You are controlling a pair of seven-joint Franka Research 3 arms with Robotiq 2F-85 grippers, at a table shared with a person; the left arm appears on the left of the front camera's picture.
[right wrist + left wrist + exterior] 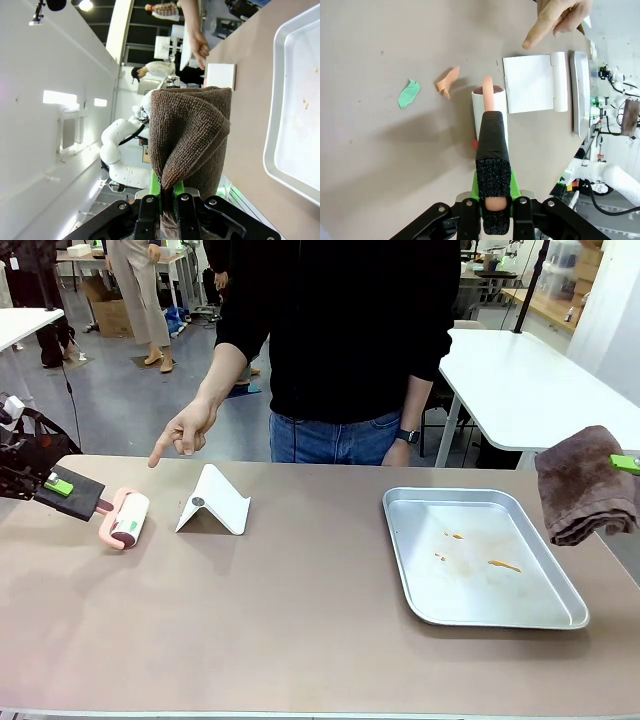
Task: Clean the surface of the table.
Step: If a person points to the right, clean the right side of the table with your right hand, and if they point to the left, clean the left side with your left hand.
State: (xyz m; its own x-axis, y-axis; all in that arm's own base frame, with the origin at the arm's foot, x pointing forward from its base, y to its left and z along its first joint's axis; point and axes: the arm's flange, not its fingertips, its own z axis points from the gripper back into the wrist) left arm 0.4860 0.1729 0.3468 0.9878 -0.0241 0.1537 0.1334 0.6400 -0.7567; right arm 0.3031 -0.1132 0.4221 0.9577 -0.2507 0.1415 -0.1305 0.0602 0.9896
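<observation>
The tan-brown table (300, 625) spans the front view. My left gripper (58, 485) is shut on the black foam handle of a pink lint roller (125, 518), whose white roll rests on the table at the left. In the left wrist view the lint roller (490, 107) points away from my left gripper (492, 200), just right of a green paper scrap (409, 94) and an orange scrap (448, 82) on the table (370, 160). My right gripper (625, 463) hangs above the right edge, shut on a folded brown towel (588, 485). The towel (187, 130) hangs from my right gripper (167, 200).
A person stands at the far side; one hand (180, 432) points down at the table near the roller. A white folded stand (213, 502) sits beside the roller. A silver tray (560, 615) with orange stains lies at the right.
</observation>
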